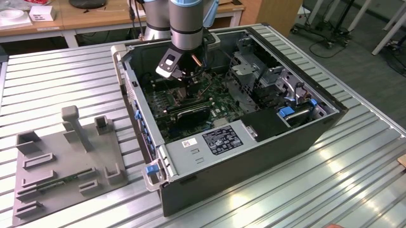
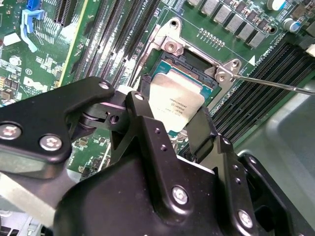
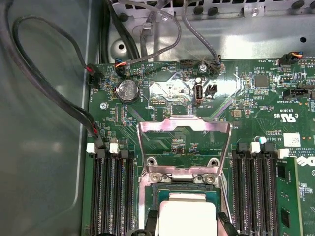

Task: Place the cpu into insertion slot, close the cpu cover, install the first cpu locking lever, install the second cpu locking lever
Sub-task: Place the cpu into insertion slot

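Exterior view first: the grey-and-blue robot arm (image 1: pixel 184 23) reaches down into an open black computer case (image 1: pixel 266 156) on the slatted metal desk (image 1: pixel 355 190). Its black claw (image 1: pixel 188 81) sits low over the green motherboard (image 1: pixel 219 102).

Second wrist view is the good one. The small flat square silvery-beige cpu (image 2: pixel 176 101) is right over the insertion slot (image 2: pixel 194 66), the square socket with the dark centre and metal rim. The claw's black fingers (image 2: pixel 145 123) press on two opposite edges of the chip, so it's clamped on the cpu. Honestly can't tell if the chip is fully seated or just above the slot. A thin silvery locking lever rod (image 2: pixel 275 84) angles away from one corner of the slot.

First wrist view: the thin silvery cpu cover frame (image 3: pixel 184 129) with the cut-out middle stands flipped open, hinged at one edge of the slot. Long black memory slots (image 3: pixel 110 191) run along both sides of the slot.
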Robot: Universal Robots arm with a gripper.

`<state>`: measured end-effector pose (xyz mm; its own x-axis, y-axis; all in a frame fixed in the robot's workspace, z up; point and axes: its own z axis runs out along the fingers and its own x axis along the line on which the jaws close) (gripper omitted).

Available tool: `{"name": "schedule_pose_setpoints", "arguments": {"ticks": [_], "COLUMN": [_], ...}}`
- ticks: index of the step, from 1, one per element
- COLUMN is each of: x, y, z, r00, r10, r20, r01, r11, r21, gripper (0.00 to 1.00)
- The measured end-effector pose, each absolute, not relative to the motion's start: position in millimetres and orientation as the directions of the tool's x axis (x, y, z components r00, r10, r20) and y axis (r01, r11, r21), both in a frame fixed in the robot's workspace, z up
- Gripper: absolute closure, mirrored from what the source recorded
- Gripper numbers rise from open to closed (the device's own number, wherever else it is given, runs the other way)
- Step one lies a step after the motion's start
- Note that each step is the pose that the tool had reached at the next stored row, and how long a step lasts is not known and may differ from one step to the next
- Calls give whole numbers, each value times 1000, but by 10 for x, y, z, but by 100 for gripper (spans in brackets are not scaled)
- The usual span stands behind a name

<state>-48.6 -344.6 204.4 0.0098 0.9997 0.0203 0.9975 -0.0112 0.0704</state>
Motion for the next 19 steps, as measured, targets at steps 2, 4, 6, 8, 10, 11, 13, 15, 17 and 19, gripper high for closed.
{"name": "schedule_pose_setpoints", "arguments": {"ticks": [2,4,6,8,10,11,13,15,17,19], "x": [-486,-486,-486,-486,-486,-486,-486,-486,-487,-487], "y": [-3446,-3445,-3446,-3446,-3446,-3446,-3446,-3446,-3447,-3446], "z": [2045,2044,2036,2021,2011,2005,1993,1983,1981,1978], "r00": [10,10,10,10,10,10,10,10,10,10], "r10": [999,999,999,999,999,999,999,999,999,999], "r20": [30,31,31,31,31,31,31,31,31,32], "r01": [997,997,997,997,997,997,997,997,997,997], "r11": [-12,-12,-12,-12,-12,-12,-12,-12,-12,-12], "r21": [70,70,70,70,70,70,70,70,70,70], "gripper": [46,46,46,46,46,46,46,46,46,46]}}
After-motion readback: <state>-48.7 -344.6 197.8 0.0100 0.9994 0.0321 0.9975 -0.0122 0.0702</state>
